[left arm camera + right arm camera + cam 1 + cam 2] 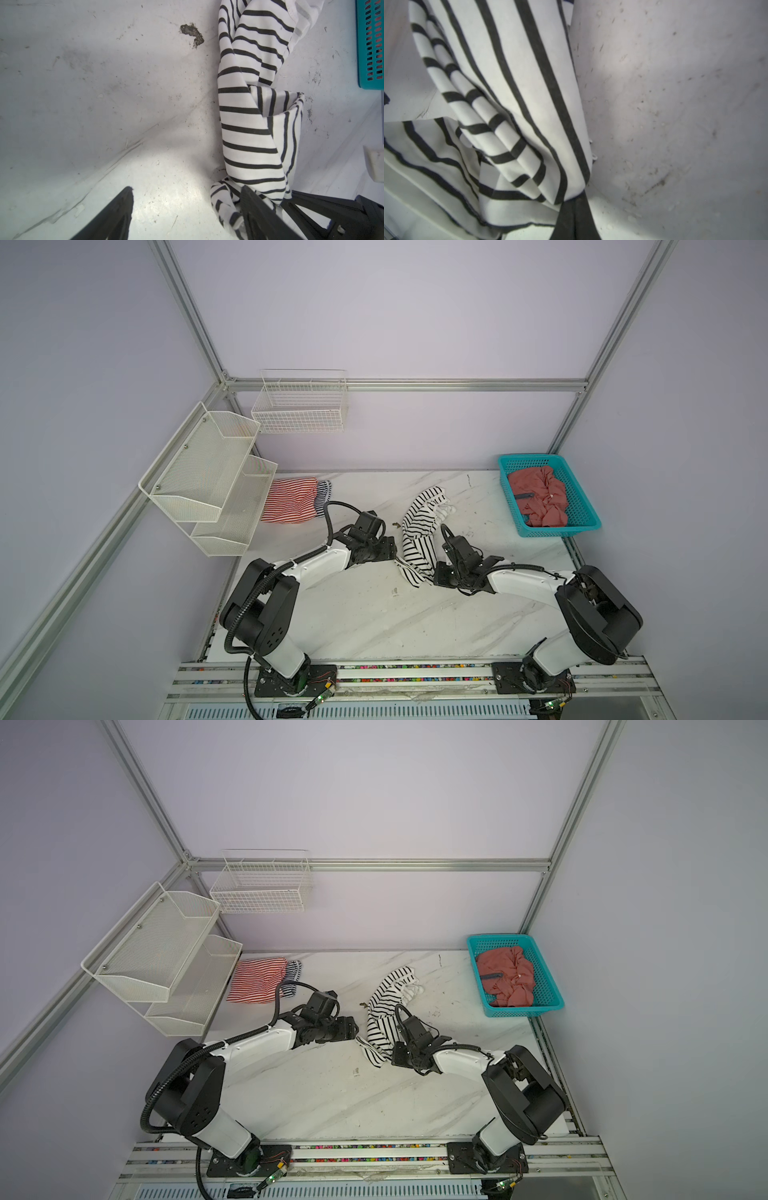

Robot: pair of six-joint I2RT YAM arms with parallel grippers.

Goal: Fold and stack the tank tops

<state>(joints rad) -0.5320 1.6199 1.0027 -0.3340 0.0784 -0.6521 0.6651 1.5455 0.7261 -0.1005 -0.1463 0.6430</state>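
Note:
A white tank top with black stripes (419, 526) (384, 1011) lies bunched in a long strip mid-table. My right gripper (433, 574) (575, 209) is shut on its near end, and the cloth (508, 104) drapes away from the pinch. My left gripper (395, 549) (187, 189) stands open low over the table, one finger (249, 203) against the curled hem of the striped top (249, 124). A folded red-white striped top (291, 499) rests on a navy-white striped one (326, 497) at the back left. A salmon-red top (540, 497) lies crumpled in the basket.
The turquoise basket (559, 533) (369, 41) stands at the back right corner. White mesh shelves (208, 477) overhang the table's left edge, partly above the folded tops. A white wire basket (299, 406) hangs on the back wall.

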